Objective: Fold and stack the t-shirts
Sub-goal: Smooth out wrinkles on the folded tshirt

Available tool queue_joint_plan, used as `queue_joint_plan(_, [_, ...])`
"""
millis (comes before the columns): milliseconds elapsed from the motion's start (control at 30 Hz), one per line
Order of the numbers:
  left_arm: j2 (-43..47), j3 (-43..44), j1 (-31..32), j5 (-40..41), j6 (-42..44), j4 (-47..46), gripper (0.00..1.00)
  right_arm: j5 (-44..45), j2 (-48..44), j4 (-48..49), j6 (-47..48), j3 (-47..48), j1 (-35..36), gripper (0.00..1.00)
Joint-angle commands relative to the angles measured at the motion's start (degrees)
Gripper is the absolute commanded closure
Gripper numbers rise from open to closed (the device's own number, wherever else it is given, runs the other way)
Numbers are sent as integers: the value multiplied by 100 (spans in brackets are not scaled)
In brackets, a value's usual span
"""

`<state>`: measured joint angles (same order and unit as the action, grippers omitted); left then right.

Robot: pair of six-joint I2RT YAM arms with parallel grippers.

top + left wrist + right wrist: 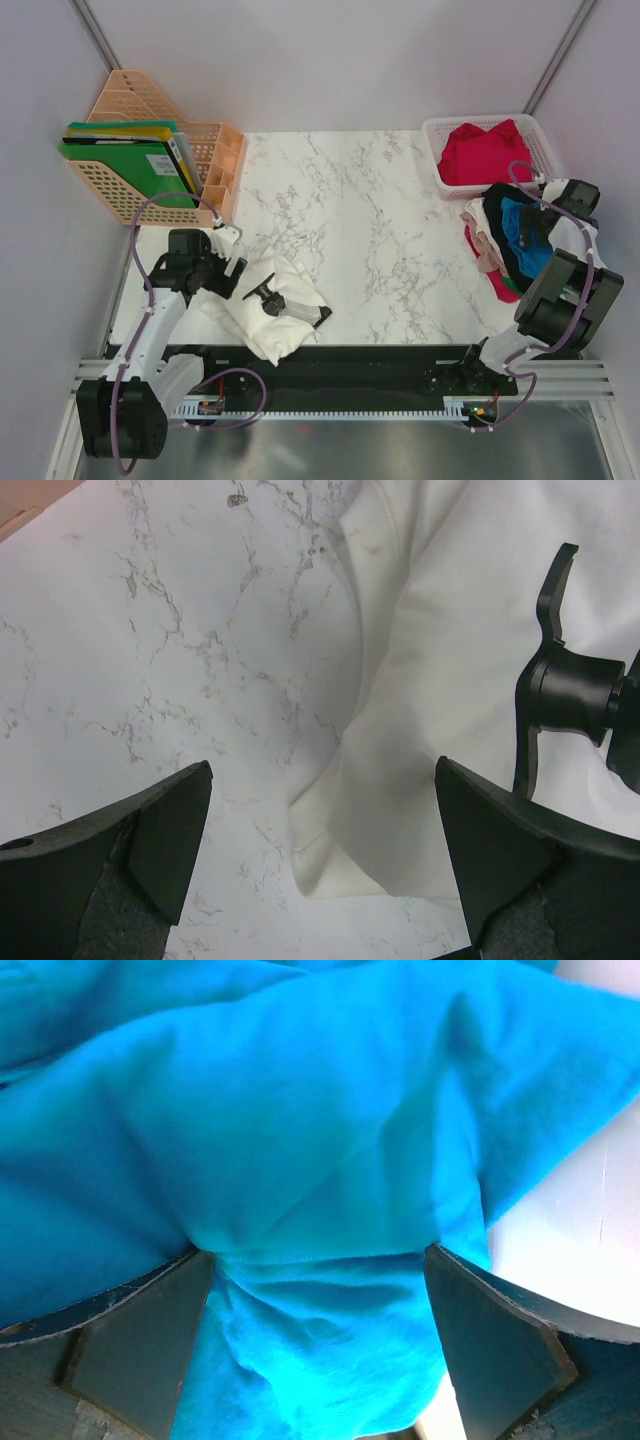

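Observation:
A large white t-shirt (275,305) lies crumpled at the near left of the marble table; it also shows in the left wrist view (470,680). My left gripper (232,283) is open over its left edge, with a cloth corner (330,850) between the wide jaws, untouched. At the right edge lies a pile of shirts: bright blue (525,245), black (500,195), beige (485,228) and red (502,287). My right gripper (538,228) is pressed into the blue shirt (320,1160). Its jaws stand wide open with bunched blue cloth between them. Another red shirt (485,155) lies in the basket.
A white mesh basket (545,140) stands at the back right. An orange file rack (215,150) with green folders (125,160) stands at the back left. A small black lever-shaped part (265,292) sits on the white shirt, also in the left wrist view (565,680).

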<state>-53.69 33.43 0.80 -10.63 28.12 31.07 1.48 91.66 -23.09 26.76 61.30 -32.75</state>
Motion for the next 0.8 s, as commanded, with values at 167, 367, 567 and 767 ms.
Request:
queue_joint_plan(167, [61,41,-36,-9,-114,-145,0,-850,273,-1953,163,-382,586,2])
queue_joint_plan(367, [131,41,-36,44,-105,-119,0,-1317,389,-2736,154,-74,972,2])
queue_joint_plan(567, [184,41,-36,88,-96,-110,0,-1378,46,-2964,92,-241,1596,2])
queue_joint_plan(767, [184,32,-27,105,-87,-101,0,-1642,159,-3359,92,-5,2218,2])
